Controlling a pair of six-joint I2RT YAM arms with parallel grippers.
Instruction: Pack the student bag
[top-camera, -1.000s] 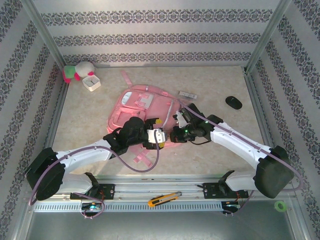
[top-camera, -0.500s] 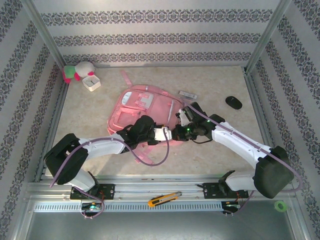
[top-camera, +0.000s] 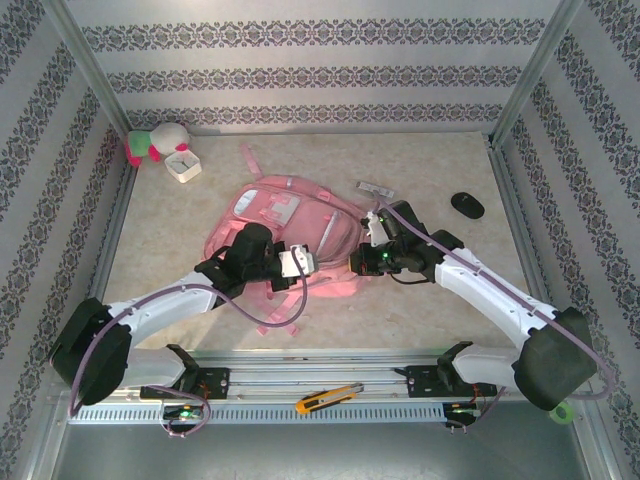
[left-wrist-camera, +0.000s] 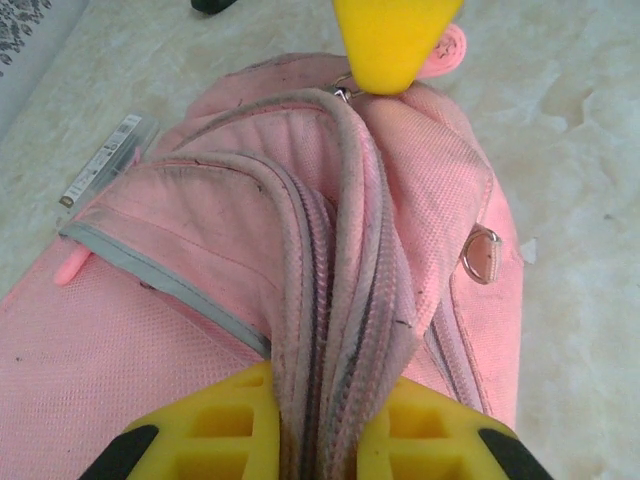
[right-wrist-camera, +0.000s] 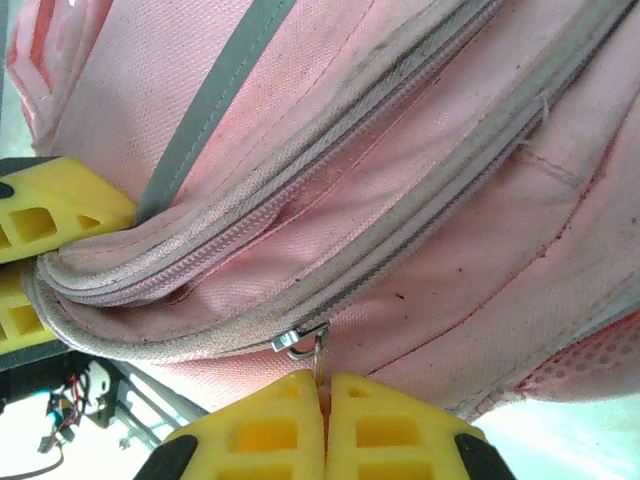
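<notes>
On student bag (top-camera: 265, 210), arms (top-camera: 170, 300) extended: left gripper (left-wrist-camera: 325, 395) pinches seam (left-wrist-camera: 340, 250), right gripper (right-wrist-camera: 324, 390) zip-pull (right-wrist-camera: 305, 340).

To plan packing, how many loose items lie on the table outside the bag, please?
4: plush toy in far left corner, white box beside it, clear packet and black mouse right of the bag; others possibly hidden.
</notes>
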